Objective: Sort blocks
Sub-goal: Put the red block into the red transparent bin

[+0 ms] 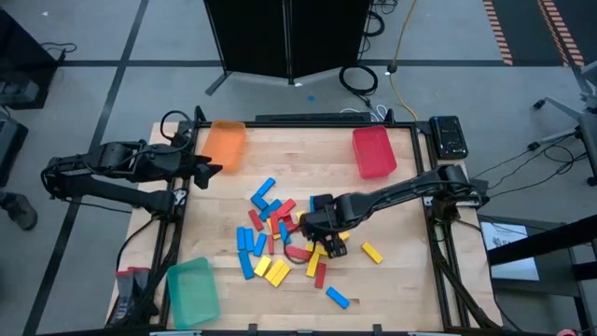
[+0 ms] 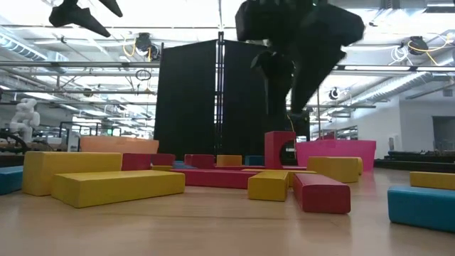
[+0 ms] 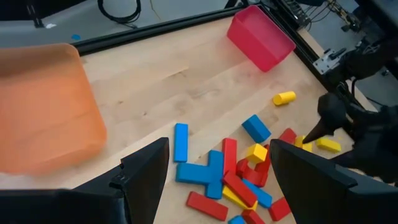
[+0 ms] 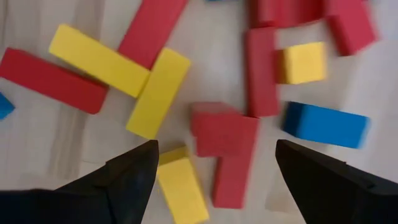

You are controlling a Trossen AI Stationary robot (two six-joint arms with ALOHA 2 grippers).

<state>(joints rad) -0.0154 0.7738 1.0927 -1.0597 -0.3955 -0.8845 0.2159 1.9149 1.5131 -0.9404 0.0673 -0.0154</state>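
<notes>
Red, blue and yellow blocks (image 1: 272, 235) lie in a loose pile mid-table, some lying across one another. My right gripper (image 1: 322, 245) hangs open over the pile's right part, fingers pointing down. In its wrist view my right gripper (image 4: 214, 171) has a red block (image 4: 225, 132) and a yellow block (image 4: 183, 186) lying below the gap between its fingers. It touches none of them. My left gripper (image 1: 207, 171) stands open and raised at the table's left side, beside the orange tray (image 1: 224, 145), and my left gripper (image 3: 217, 168) looks toward the pile.
A red tray (image 1: 373, 151) stands at the far right and a green tray (image 1: 193, 291) at the near left corner. A yellow block (image 1: 371, 252) and a blue block (image 1: 337, 298) lie apart from the pile. A black device (image 1: 449, 135) sits at the far right corner.
</notes>
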